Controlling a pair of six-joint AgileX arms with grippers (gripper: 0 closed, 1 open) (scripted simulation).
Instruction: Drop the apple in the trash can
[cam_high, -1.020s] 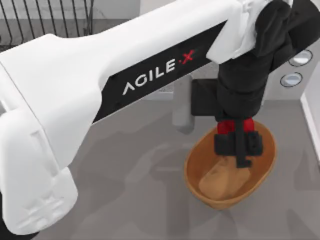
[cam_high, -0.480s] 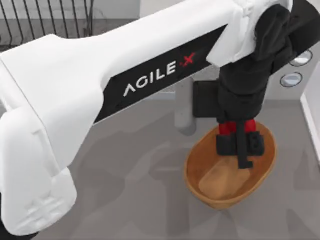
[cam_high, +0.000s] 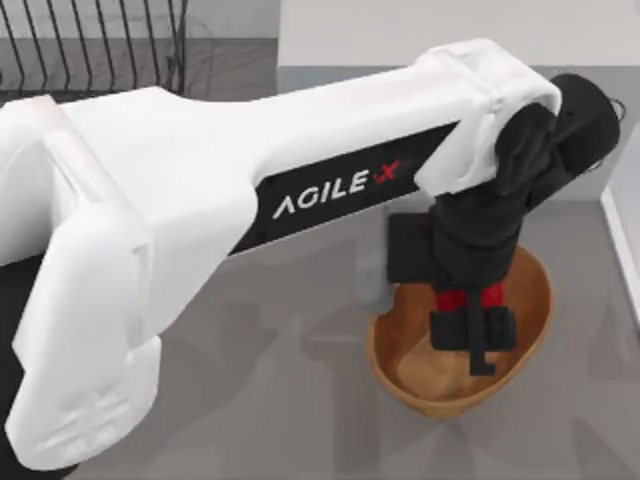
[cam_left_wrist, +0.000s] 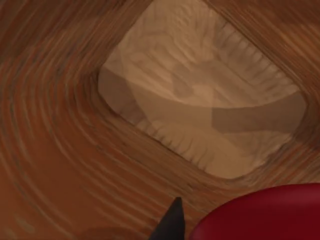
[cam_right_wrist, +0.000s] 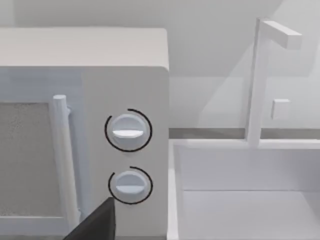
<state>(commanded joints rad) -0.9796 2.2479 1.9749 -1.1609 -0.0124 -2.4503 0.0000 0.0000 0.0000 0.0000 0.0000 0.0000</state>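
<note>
Left arm stretched across the worktop, wrist bent down, left gripper (cam_high: 476, 335) inside the trash can (cam_high: 533, 340), fingers clamped on the apple (cam_high: 463, 299), right arm parked facing the microwave (cam_right_wrist: 85, 135)

I work in a rendered kitchen. A grey-white microwave (cam_right_wrist: 82, 145) with two round dials (cam_right_wrist: 128, 131) and a bar handle (cam_right_wrist: 65, 165) stands beside a white sink (cam_right_wrist: 250, 200) with a squared tap (cam_right_wrist: 260, 80), a black wire rack (cam_high: 95, 45) sits on the grey bench (cam_high: 280, 400), well apart from my left claw (cam_high: 474, 335).
</note>
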